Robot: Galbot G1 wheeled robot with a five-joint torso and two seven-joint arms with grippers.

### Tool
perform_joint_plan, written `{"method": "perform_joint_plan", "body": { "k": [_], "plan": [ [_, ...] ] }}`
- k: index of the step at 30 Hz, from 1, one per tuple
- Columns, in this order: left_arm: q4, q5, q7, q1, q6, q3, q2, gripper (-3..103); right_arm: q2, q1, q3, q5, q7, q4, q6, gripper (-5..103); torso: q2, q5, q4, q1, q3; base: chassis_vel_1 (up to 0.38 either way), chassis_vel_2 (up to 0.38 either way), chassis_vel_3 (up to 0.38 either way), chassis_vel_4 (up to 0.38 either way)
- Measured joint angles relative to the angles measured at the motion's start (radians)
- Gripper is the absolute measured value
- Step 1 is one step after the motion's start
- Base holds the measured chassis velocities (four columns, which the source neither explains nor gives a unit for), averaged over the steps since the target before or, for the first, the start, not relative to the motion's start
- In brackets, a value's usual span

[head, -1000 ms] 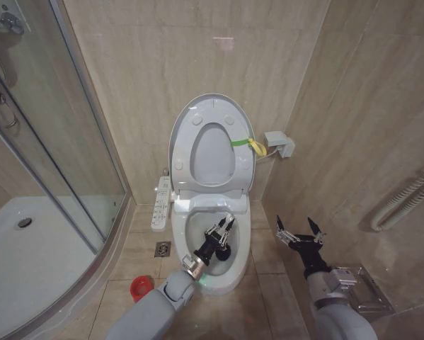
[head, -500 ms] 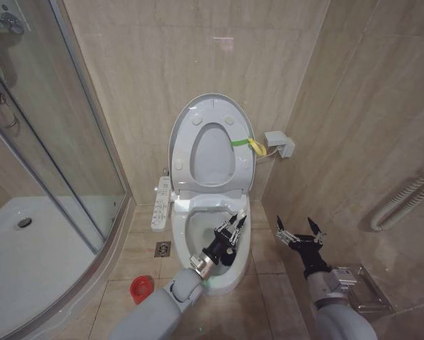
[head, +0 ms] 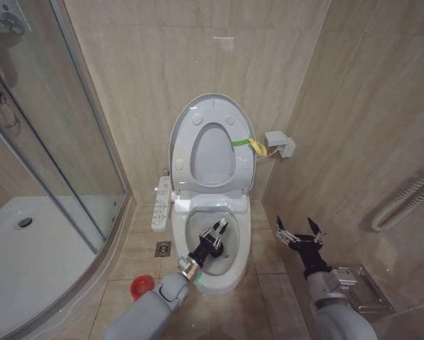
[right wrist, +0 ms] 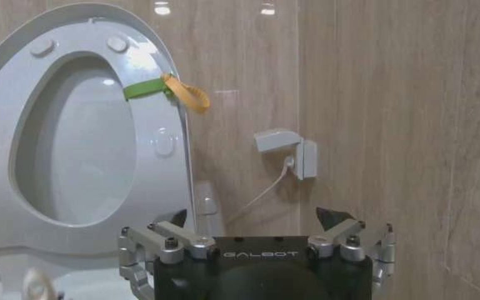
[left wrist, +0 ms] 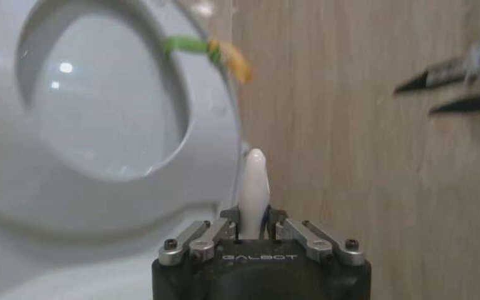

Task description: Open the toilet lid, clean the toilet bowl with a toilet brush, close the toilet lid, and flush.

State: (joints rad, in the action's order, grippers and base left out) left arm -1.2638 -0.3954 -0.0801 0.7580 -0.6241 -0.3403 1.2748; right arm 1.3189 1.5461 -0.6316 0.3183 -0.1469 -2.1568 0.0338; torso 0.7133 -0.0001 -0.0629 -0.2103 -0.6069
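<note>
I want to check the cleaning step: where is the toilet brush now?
In the head view, the toilet brush is inside the toilet bowl, held by the left gripper, below the raised toilet lid.

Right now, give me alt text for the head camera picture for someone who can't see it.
The left gripper holds the toilet brush by its pale handle inside the open toilet bowl, with the toilet lid raised against the tiled wall. The right gripper hovers open beside the bowl, and a red holder cup stands on the floor by the glass shower.
</note>
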Motion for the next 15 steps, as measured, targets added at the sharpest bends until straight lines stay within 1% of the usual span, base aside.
{"method": "perform_joint_plan", "body": {
  "k": [4,7,10,15],
  "plan": [
    [-0.096,0.012,0.018,0.017,0.021,-0.019,-0.007,21,0.0,0.0,0.0,0.0,0.0,0.0,0.0,100,0.0,0.0001,0.0,0.0,0.0,0.0,0.0,0.0,0.0],
    [-0.123,0.015,0.02,0.028,0.027,-0.028,-0.009,21,0.0,0.0,0.0,0.0,0.0,0.0,0.0,100,0.0,0.0001,0.0001,0.0,0.0,0.0,0.0,0.0,0.0],
    [-0.116,0.016,0.021,0.032,0.027,-0.03,-0.007,21,0.0,0.0,0.0,0.0,0.0,0.0,0.0,100,0.0,0.0001,0.0001,0.0,0.0,0.0,0.0,0.0,0.0],
    [-0.029,0.014,0.009,0.023,0.002,-0.015,0.003,21,0.0,0.0,0.0,0.0,0.0,0.0,0.0,100,0.0,0.0,0.0003,0.0,0.0,0.0,0.0,0.0,0.0]
  ]
}}
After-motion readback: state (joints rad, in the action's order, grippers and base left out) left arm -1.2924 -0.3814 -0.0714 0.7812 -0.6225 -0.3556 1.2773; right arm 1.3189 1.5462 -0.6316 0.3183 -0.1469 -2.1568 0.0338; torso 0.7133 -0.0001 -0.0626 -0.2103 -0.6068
